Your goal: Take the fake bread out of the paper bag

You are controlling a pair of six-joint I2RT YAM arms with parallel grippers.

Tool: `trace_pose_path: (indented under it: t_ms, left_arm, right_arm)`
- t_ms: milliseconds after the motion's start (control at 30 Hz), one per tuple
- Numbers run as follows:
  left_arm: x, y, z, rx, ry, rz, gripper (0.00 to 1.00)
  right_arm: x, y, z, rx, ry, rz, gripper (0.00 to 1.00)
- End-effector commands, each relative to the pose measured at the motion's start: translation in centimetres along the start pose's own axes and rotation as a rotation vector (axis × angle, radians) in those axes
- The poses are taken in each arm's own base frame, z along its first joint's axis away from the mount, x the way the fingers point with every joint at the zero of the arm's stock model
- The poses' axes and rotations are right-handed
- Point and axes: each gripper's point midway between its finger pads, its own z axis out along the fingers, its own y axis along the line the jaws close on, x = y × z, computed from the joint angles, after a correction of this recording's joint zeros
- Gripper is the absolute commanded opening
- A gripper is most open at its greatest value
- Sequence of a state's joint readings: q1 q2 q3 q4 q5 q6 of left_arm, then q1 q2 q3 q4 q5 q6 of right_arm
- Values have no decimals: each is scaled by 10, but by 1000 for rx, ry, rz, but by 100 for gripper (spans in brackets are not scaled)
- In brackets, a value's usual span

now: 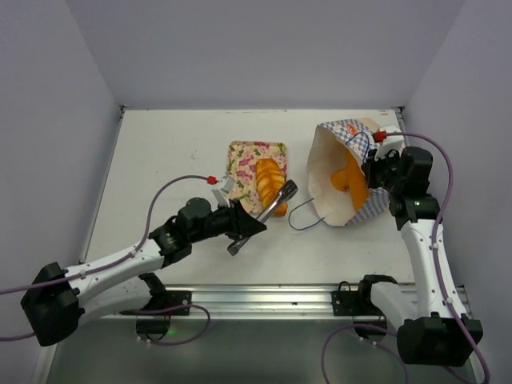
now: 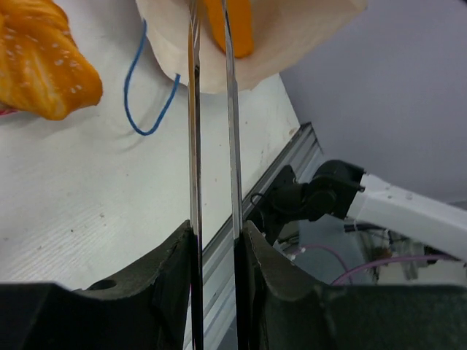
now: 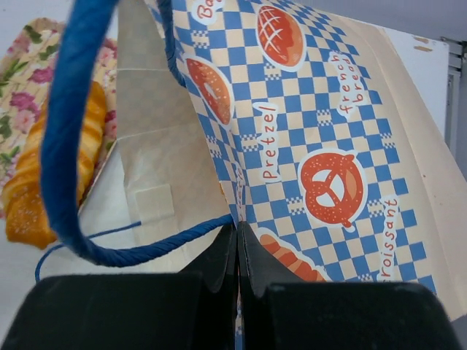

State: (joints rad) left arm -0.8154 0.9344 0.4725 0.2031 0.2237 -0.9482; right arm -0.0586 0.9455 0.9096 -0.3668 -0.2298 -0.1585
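Left gripper (image 2: pixel 217 237) is clenched on a pair of metal tongs (image 2: pixel 233 146). The two blades are squeezed close and run almost parallel, with just a thin slit between them. Seen from above, the tong tips sit at the right edge of the flowered tray (image 1: pixel 242 154), just beside the near end of the loaf (image 1: pixel 268 182) and short of the bag's lip.

The loaf is out of the bag, lying lengthwise on the tray's right half. Between the tray's edge and the paper bag (image 1: pixel 324 168) there's a narrow strip of bare table (image 1: pixel 168 152), with a blue cord handle (image 2: pixel 149 133) looped loosely across it.

On the other side, the right gripper (image 3: pixel 238 233) is pinched shut on the bag's checkered rim, close by the other handle. The bag lies on its side, its mouth gaping left toward the tray. Inside it, an orange pastry (image 1: pixel 350 180) rests against the lower wall, set back from the lip.

For room to move, there's wide white table left of the tray and behind it. The bag's closed end lies near the table's right edge. A metal rail (image 1: pixel 264 298) runs along the near edge.
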Motion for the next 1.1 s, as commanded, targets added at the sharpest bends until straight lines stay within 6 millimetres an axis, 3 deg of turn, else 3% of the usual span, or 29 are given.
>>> trace_pose_path:
  t_ms: [0,33,100,133,200,233,267,367,533,700,1067]
  left_arm:
    - [3,-40,15,141,50,200,34]
    - [3,-51,21,166,50,234,35]
    - [12,-50,36,159,82,247,36]
    - [6,-61,43,186,62,262,37]
    - [14,-57,62,177,94,262,38]
    - [7,-68,70,197,83,277,39]
    - [15,-58,84,169,116,275,39]
    - [18,-60,110,147,145,290,40]
    - [27,-46,142,50,177,315,42]
    - [27,-51,160,26,165,330,43]
    - [22,-39,179,-117,149,347,46]
  right_arm:
    - [-26,25,-12,-167,-46,-77,0]
    - [-27,29,-14,-190,-38,-87,0]
    - [-27,33,-15,-221,-35,-116,0]
    - [-26,33,-16,-225,-32,-121,0]
    - [-23,35,-16,-237,-27,-131,0]
    - [-22,36,-17,-241,-27,-133,0]
    - [-21,37,-17,-245,-30,-135,0]
    - [-11,40,-15,-257,-25,-130,0]
    - [8,43,-11,-276,-10,-123,0]
    - [13,41,-8,-274,-1,-130,0]
    - [22,43,-7,-291,19,-152,0]
